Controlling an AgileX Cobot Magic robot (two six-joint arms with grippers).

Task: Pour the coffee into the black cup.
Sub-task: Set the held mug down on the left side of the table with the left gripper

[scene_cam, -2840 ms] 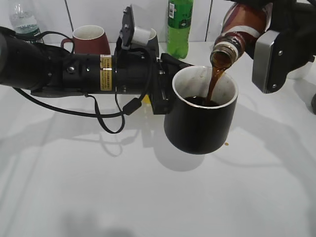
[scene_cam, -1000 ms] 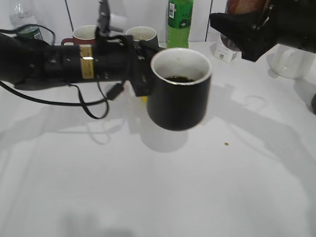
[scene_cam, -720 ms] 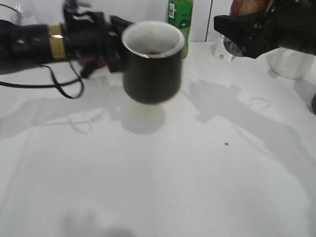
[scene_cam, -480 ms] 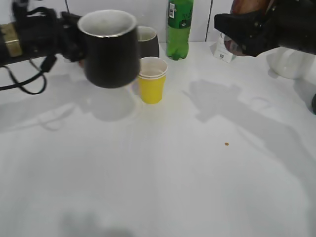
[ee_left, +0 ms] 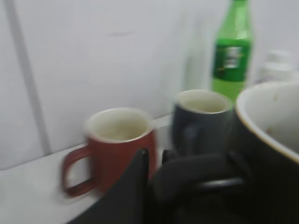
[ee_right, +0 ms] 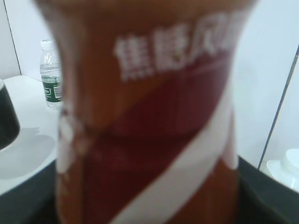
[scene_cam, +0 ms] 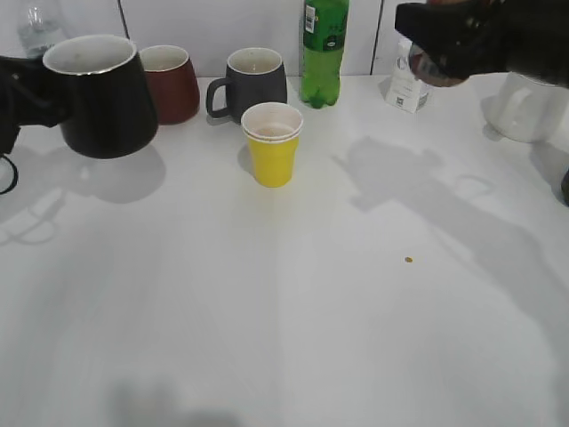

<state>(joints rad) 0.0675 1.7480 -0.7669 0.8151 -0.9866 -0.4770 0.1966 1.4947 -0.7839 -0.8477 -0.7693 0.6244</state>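
Note:
The black cup [scene_cam: 96, 98] is glossy with a pale rim and hangs a little above the table at the far left. My left gripper [scene_cam: 20, 96] is shut on its handle. In the left wrist view the cup [ee_left: 273, 158] fills the right side, and the gripper [ee_left: 156, 161] is clamped on the handle [ee_left: 201, 179]. My right gripper [scene_cam: 449, 34] is at the top right, shut on the coffee bottle [scene_cam: 428, 69], which it mostly hides. In the right wrist view the brown-and-white labelled bottle [ee_right: 149, 116] fills the frame, with the jaws showing on both sides at the bottom.
A yellow paper cup [scene_cam: 272, 144] stands mid-back. Behind it stand a dark grey mug [scene_cam: 255, 82], a maroon mug [scene_cam: 171, 82] and a green bottle [scene_cam: 323, 49]. A white carton [scene_cam: 407, 89] and a white vessel [scene_cam: 532, 108] stand at the right. A brown drop [scene_cam: 408, 260] lies on the table.
The pouring has stopped. My left arm has carried the black cup from the middle to the far left. My right gripper has turned the bottle back up at the top right.

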